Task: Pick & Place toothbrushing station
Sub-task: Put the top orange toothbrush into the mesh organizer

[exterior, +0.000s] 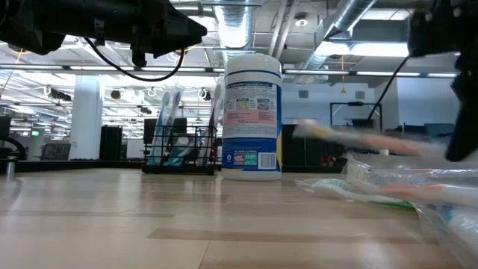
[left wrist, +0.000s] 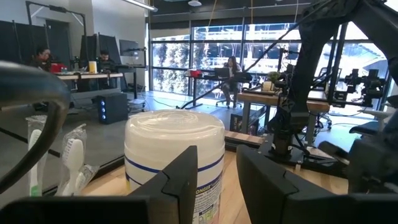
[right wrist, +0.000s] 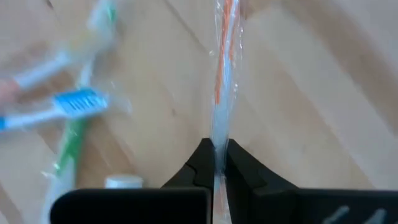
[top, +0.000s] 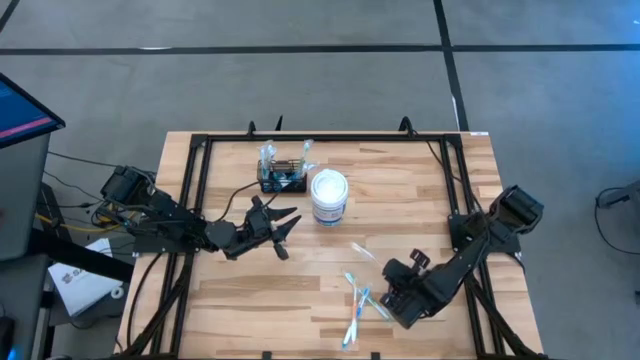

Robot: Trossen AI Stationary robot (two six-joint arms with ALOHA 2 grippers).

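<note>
The toothbrushing station [top: 283,178] is a small black wire rack at the table's far middle, and wrapped brushes stand in it; it also shows in the low view [exterior: 179,149]. A white lidded tub [top: 329,196] stands right of it. My left gripper [top: 280,228] is open and empty, near of the rack and left of the tub [left wrist: 174,149]. My right gripper [top: 388,272] is at the near right, shut on a wrapped orange-and-white toothbrush [right wrist: 222,93]. Several loose wrapped toothbrushes [top: 357,303] lie on the table beside it. My right gripper pinches the wrapped toothbrush's handle between its two fingertips. The fingers come from the table's near right, and the brush runs straight out ahead of them. The brush [exterior: 351,138] is held off the table, roughly level.
A black frame [top: 200,200] runs round the tabletop's edges. The blue and green loose brushes [right wrist: 68,106] lie just left of the held one. Bare wood shows at the near left of the table [top: 250,300].
</note>
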